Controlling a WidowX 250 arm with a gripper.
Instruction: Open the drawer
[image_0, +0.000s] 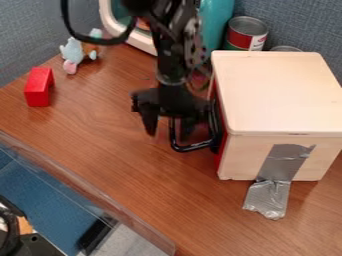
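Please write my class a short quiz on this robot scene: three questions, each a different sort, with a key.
1. True or false: silver tape runs from the wooden box down onto the table.

2. Where is the gripper?
a) at the can
b) at the black handle
c) at the tape

3. Fill in the colour: the block near the soft toy is ____.

Key: 1 true; 2 b; 3 red.

No text, number or sign can be read. The tin can at the back of the worktop bears a red, white and green label, with dark marks on its white part too small to make out.
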